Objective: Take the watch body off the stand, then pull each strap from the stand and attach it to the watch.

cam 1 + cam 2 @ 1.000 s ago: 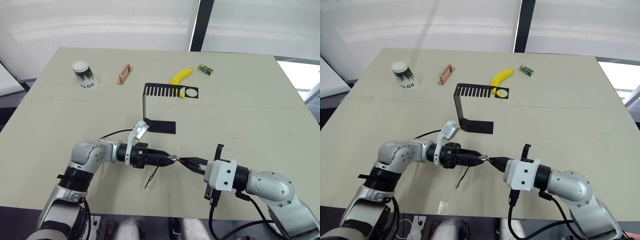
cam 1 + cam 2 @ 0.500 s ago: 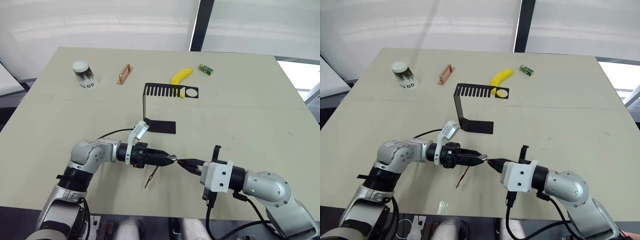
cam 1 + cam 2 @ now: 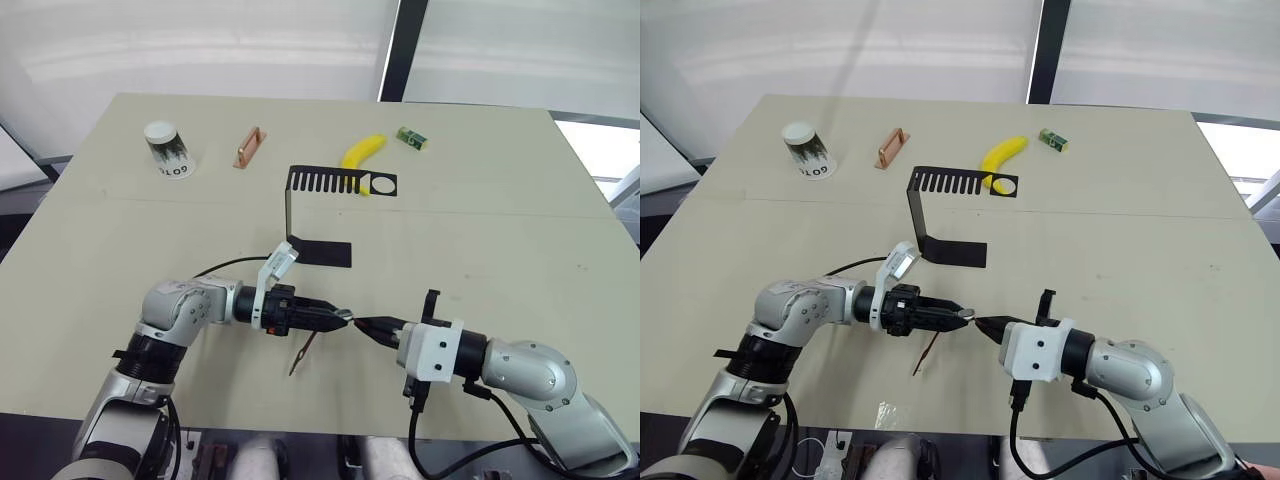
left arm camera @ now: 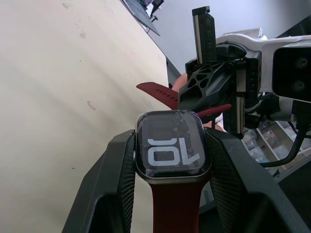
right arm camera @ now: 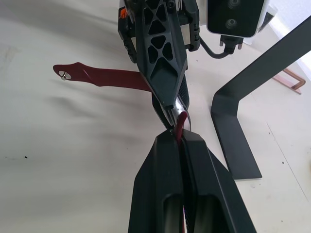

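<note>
While left gripper (image 3: 345, 318) fingers clamp watch body (image 4: 172, 149), attached strap (image 3: 303, 354) hangs toward desk (image 3: 500, 230); right gripper (image 3: 362, 323) fingers pinch second strap (image 5: 181, 122) end-on at watch.

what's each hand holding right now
Left hand: shut on the watch body, one strap already attached.
Right hand: shut on the second strap.

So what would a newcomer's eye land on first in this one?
The two grippers meeting tip to tip over the table's near edge: the left gripper clamps the watch body, one dark red strap dangling below, while the right gripper pinches the second strap against it. Behind them the black stand stands bare.
</note>
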Tool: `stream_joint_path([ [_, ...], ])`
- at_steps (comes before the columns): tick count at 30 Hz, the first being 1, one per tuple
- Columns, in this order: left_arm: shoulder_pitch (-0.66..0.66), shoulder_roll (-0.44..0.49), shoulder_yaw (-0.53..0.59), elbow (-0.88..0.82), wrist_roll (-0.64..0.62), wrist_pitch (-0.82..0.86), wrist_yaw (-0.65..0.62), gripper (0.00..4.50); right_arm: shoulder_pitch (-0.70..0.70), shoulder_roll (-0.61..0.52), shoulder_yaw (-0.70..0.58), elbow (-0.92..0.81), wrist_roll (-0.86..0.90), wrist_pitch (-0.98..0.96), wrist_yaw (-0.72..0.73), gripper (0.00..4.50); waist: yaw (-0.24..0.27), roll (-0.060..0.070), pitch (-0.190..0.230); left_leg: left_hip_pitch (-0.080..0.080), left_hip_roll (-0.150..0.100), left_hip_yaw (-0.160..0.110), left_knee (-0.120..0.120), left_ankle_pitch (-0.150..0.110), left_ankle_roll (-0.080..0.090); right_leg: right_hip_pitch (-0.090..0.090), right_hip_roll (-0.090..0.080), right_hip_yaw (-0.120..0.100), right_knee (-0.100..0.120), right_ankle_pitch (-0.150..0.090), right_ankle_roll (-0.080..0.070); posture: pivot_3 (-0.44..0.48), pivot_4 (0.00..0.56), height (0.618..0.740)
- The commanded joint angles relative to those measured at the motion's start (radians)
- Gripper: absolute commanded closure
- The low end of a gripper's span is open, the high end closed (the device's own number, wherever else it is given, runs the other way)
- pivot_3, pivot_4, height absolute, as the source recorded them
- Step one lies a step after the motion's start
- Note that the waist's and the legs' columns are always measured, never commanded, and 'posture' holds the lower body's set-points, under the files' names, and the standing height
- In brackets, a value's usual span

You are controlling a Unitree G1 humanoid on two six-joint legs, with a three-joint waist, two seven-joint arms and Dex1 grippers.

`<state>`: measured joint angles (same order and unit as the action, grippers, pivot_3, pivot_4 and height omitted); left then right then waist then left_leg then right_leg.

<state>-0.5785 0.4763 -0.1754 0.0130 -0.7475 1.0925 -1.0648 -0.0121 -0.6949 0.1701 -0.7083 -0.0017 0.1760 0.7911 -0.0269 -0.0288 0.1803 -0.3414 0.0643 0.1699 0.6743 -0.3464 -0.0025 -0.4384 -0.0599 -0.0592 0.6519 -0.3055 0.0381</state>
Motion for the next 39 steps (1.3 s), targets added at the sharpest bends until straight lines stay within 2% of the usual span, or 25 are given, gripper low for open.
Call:
stream_joint_path([
  [1, -0.007, -0.034, -0.03, -0.066, -0.022, 0.008, -0.011, 2.88, -0.024, 0.007, 0.015, -0.03, 0.002, -0.012, 0.0, 4.5, 0.0, 0.0, 0.0, 0.0, 0.0, 0.0, 0.0, 0.0, 0.0, 0.0, 0.0, 0.0, 0.0, 0.0, 0.0, 0.0, 0.15, 0.729],
  [9, -0.008, -0.038, -0.033, -0.073, -0.024, 0.019, -0.013, 2.88, -0.032, 0.006, 0.027, -0.027, -0.008, -0.003, 0.003, 4.5, 0.0, 0.0, 0.0, -0.003, 0.0, 0.0, 0.001, 0.0, 0.0, -0.003, 0.0, 0.0, 0.001, 0.0, 0.0, 0.0, 0.15, 0.729],
  [14, -0.009, -0.038, -0.033, -0.08, -0.026, 0.03, -0.012, 2.88, -0.04, 0.006, 0.036, -0.026, -0.016, 0.005, 0.003, 4.5, 0.0, 0.0, 0.0, -0.01, 0.0, -0.002, 0.006, 0.0, 0.0, -0.008, 0.0, -0.002, 0.001, 0.0, 0.0, 0.0, 0.15, 0.729],
  [39, -0.01, -0.057, -0.03, -0.102, -0.032, 0.056, 0.011, 2.88, -0.093, 0.01, 0.059, -0.017, -0.033, 0.075, 0.01, 4.5, 0.0, 0.0, 0.0, -0.011, 0.0, -0.004, 0.007, 0.0, 0.0, -0.008, 0.0, -0.003, 0.002, 0.0, 0.0, 0.0, 0.15, 0.729],
])
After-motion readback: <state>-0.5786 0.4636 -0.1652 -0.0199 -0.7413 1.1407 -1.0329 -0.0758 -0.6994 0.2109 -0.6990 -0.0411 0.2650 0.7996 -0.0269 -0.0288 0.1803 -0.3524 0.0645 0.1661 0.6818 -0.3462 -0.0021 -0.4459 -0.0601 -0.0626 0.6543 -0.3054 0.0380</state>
